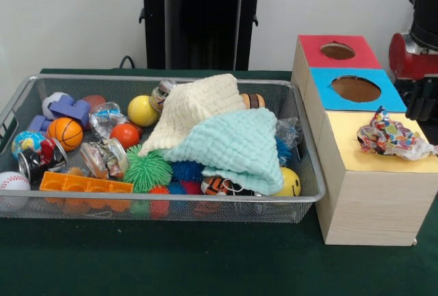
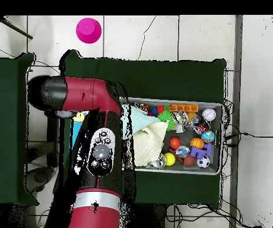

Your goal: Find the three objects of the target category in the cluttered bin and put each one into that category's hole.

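The wire mesh bin (image 1: 311, 193) holds a heap of toys; it also shows in the overhead view (image 2: 217, 168). One wad of clear film with multicoloured bits (image 1: 389, 137) lies on the yellow top (image 1: 369, 163) of the nearest box, and the yellow hole is hidden under it. Two more film wads lie in the bin's left half (image 1: 104, 158) (image 1: 106, 118). My gripper (image 1: 419, 104) shows only as black parts at the right edge, just above and right of the wad on the box. In the overhead view my arm (image 2: 100, 151) hides the boxes and the gripper.
A cream cloth (image 1: 198, 104) and a mint cloth (image 1: 236, 142) cover the bin's middle. Balls, spiky rubber balls (image 1: 147, 169), an orange block (image 1: 85, 186) and cans fill the rest. The blue-topped (image 1: 356, 89) and red-topped (image 1: 337, 51) boxes stand behind the yellow one. A pink cup (image 2: 88, 29) stands on the floor.
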